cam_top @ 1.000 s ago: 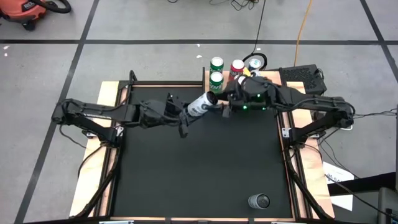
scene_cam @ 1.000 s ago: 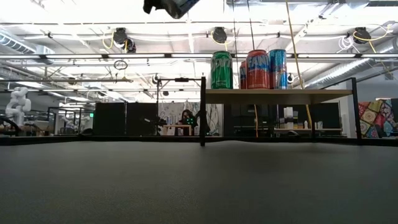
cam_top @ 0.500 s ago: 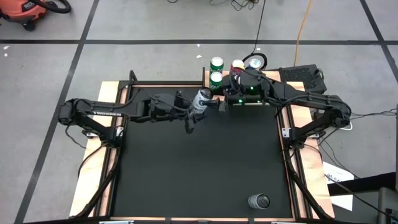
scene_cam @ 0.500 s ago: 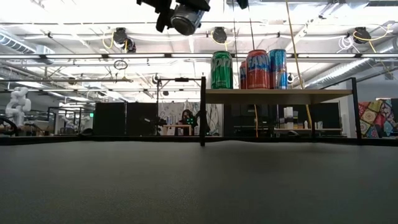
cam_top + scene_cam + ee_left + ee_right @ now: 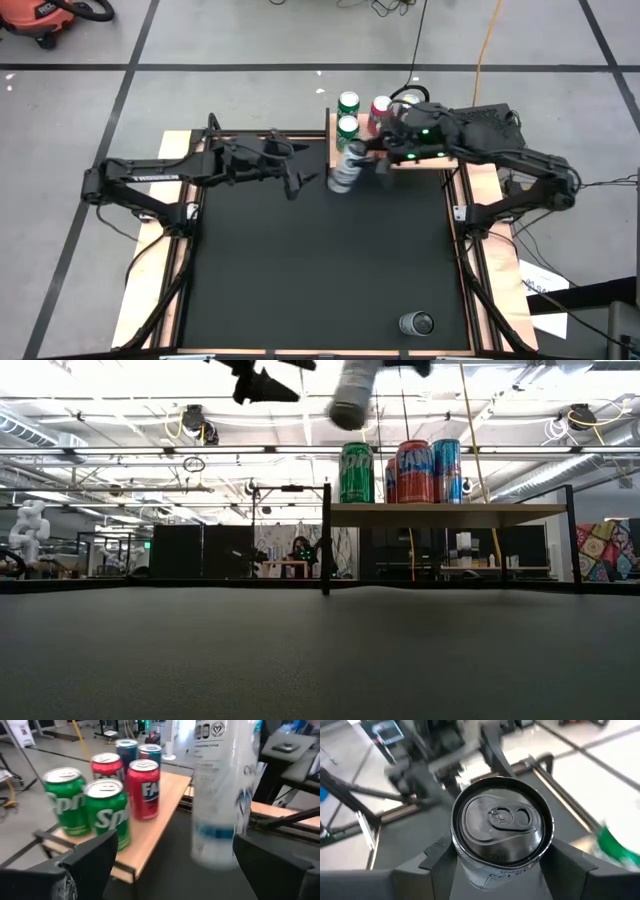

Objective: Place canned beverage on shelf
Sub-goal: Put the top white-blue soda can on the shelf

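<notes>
A white beverage can (image 5: 345,170) hangs in the air just in front of the left end of the shelf (image 5: 425,163), a wooden board on black posts at the table's far right. My right gripper (image 5: 360,164) is shut on it. My left gripper (image 5: 300,183) stands open to the can's left. In the left wrist view its fingers flank the blurred can (image 5: 222,795) without touching it. Several green, red and blue cans (image 5: 107,805) stand upright on the shelf (image 5: 160,815). In the low view the white can (image 5: 350,390) hangs above the shelf's left end (image 5: 345,513). My right gripper pinches the white can between its two fingers, on opposite sides of the wall just below the top rim (image 5: 465,870). The can's top (image 5: 502,820) faces the wrist. The fingers come from the table's right, slanting down. The can is lifted clear and tilted, bottom end lowest.
Another can (image 5: 416,323) lies on the black mat near the table's near right corner. The shelf's black post (image 5: 326,540) stands at its left end. A red vacuum (image 5: 40,15) sits on the floor beyond the table's far left.
My left gripper has opened and let go of the white can, and its arm has swung toward the table's far edge. My right gripper has carried the can toward the table's right, up to the shelf's left end. The can has tipped from lying nearly level to more upright.
</notes>
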